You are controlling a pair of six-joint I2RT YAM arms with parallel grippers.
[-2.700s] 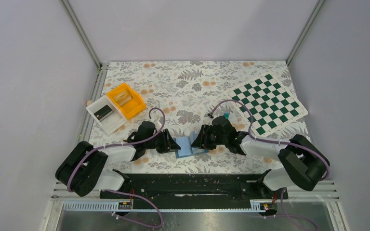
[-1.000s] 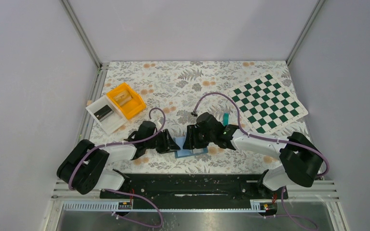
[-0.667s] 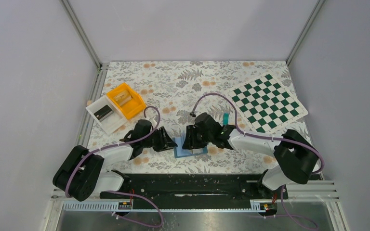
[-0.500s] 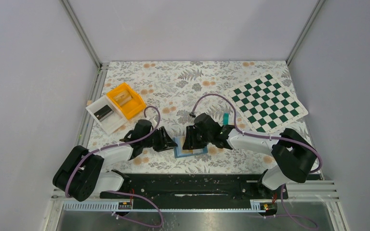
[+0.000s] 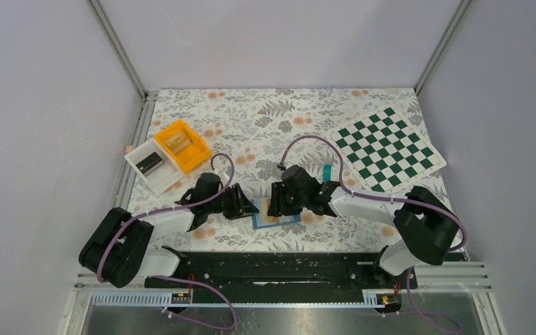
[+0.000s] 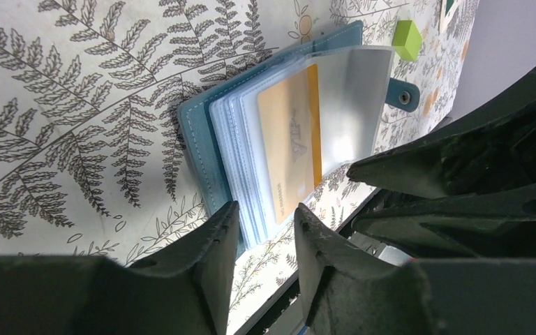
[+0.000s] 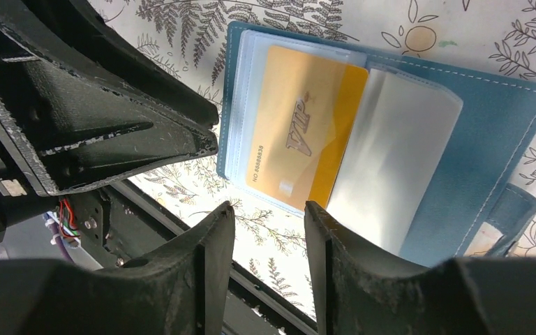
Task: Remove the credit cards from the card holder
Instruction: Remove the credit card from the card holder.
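top view: card holder (image 5: pixel 277 218) lies open on the desk (image 5: pixel 265 132) nr the front edge, betw. left hand (image 5: pixel 249 207) and right hand (image 5: pixel 273 208), both right at it.

left wrist: left hand's fingers apart, gripping nothing. holder's near corner shows in the gap. an orange-tan credit card (image 6: pixel 289 139) sits in a clear sleeve (image 6: pixel 356 105).

right wrist: right hand's fingers parted too, empty, just beside the holder's edge. same card in its sleeve, snap tab (image 7: pixel 509 209) at the corner.

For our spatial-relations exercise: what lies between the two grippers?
The open card holder, orange card showing, lies between left gripper and right gripper; seen in top view.
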